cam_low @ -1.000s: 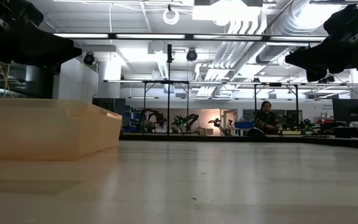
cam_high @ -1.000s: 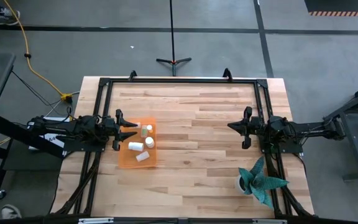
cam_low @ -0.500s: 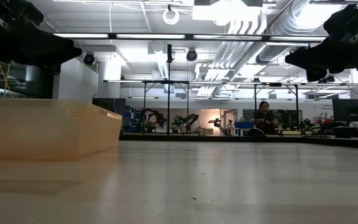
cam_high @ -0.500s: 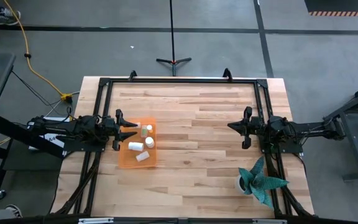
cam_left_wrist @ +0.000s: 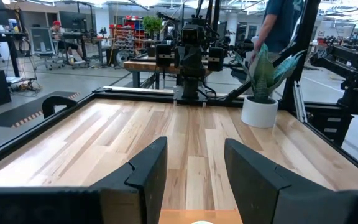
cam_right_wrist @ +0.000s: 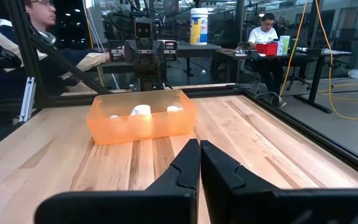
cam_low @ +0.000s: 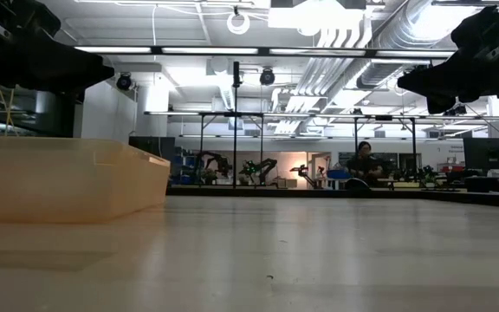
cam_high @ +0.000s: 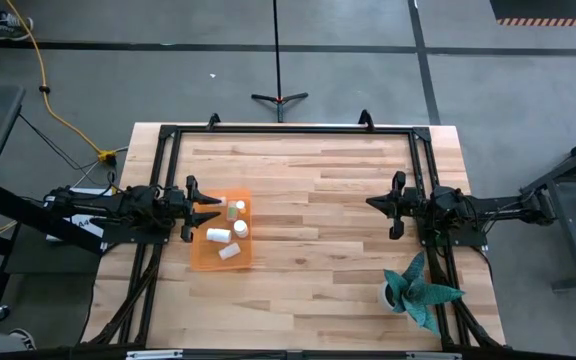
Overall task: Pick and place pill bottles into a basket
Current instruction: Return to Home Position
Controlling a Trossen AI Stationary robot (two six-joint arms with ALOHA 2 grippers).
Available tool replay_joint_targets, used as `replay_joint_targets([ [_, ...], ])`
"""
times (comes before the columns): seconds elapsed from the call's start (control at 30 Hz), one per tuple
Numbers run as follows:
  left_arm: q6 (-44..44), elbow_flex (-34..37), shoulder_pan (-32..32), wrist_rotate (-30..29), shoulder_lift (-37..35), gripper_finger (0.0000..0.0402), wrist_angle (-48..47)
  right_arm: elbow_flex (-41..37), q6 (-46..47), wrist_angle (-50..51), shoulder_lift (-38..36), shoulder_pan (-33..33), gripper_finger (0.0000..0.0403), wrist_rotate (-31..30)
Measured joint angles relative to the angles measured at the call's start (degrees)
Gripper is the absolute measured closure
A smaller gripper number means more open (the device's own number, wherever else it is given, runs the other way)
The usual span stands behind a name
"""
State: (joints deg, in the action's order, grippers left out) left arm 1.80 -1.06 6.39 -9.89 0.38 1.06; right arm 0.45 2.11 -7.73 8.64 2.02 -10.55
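The orange basket (cam_high: 221, 233) rests flat on the table's left part, with several white pill bottles (cam_high: 218, 235) lying inside. It also shows in the right wrist view (cam_right_wrist: 143, 116) and at the left of the low view (cam_low: 59, 178). My left gripper (cam_high: 206, 211) is open and empty, its fingers (cam_left_wrist: 146, 169) above the basket's left edge. My right gripper (cam_high: 383, 204) is shut and empty at the table's right, its fingers (cam_right_wrist: 199, 163) pointing toward the basket.
A teal-green plant in a white pot (cam_high: 415, 289) stands near the table's front right corner and shows in the left wrist view (cam_left_wrist: 261, 87). A black frame (cam_high: 288, 130) runs round the table. People show beyond the table.
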Motion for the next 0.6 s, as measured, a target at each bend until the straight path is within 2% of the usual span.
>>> replay_joint_targets([
  [0.6,0.0,0.0,0.0,0.0,0.0,0.0206,0.0,0.0,0.0,0.0,0.0,0.0,0.0402,0.0],
])
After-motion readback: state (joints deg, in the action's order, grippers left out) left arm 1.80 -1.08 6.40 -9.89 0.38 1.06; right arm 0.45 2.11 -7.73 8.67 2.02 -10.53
